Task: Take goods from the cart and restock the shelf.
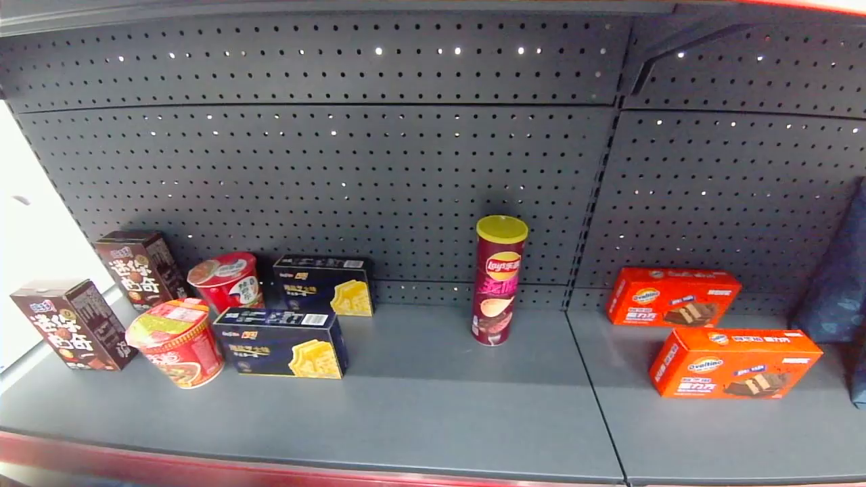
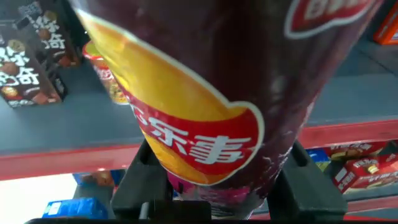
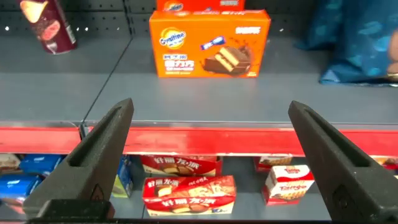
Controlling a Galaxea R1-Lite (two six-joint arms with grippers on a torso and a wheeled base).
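A dark purple chip can (image 2: 205, 93) with a yellow and red label is held close in front of the left wrist camera. My left gripper (image 2: 224, 183) is shut on it, one dark finger on each side. It hangs before the shelf's red front edge (image 2: 74, 158). A matching chip can (image 1: 499, 281) with a yellow lid stands upright mid-shelf on the grey shelf (image 1: 440, 406). My right gripper (image 3: 211, 109) is open and holds nothing, in front of the shelf edge (image 3: 205, 140), facing an orange box (image 3: 209, 43).
On the shelf's left stand two brown boxes (image 1: 71, 325), two cup noodles (image 1: 179, 341) and two dark blue boxes (image 1: 284, 341). Two orange boxes (image 1: 734, 363) lie at the right beside a blue bag (image 1: 839, 270). Red boxes (image 3: 189, 193) and blue packs stand on the lower shelf.
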